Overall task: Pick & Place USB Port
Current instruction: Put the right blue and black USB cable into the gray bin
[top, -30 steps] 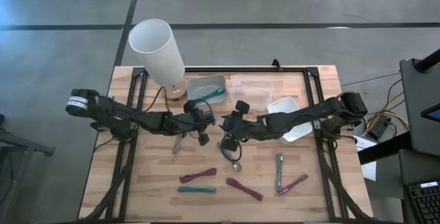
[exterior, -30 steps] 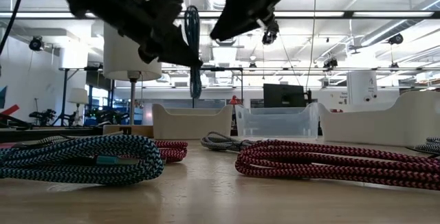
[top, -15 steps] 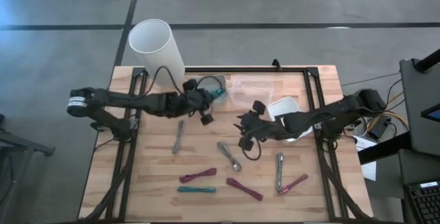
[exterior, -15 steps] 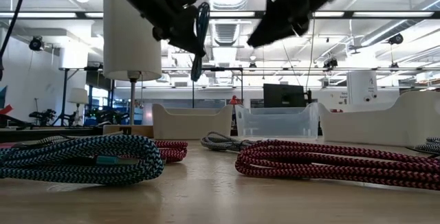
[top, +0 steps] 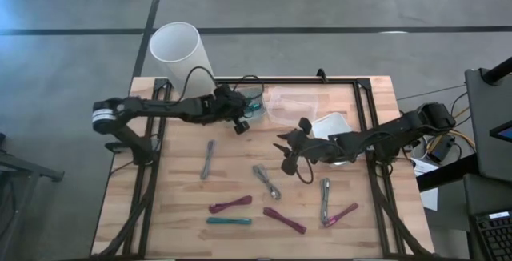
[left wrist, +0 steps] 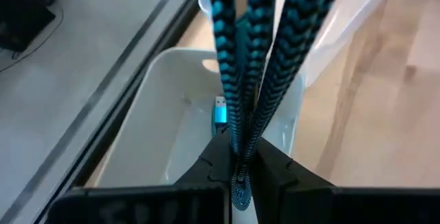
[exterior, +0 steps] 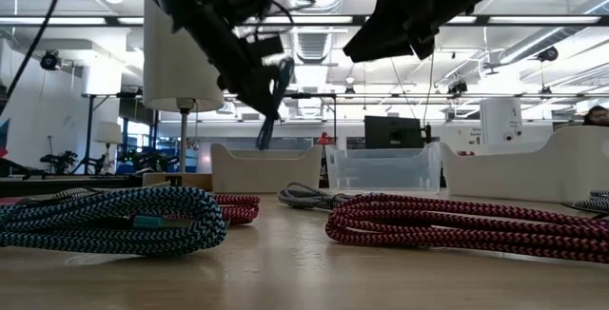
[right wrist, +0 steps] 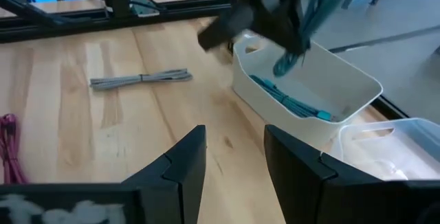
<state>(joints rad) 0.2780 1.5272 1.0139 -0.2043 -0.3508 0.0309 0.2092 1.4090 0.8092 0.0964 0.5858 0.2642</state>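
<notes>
left pincer [left wrist: 240,172] clamped, right pincer [right wrist: 230,162] apart

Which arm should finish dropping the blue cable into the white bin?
Left. Its gripper is shut on the blue cable, hanging over the white bin. The right gripper is open, empty, off to the side.

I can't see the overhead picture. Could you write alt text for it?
The left end effector holds a teal cable over a white bin at the table's back edge. The right end effector hovers open mid-table, and more bundled cables lie on the wooden table.
</notes>
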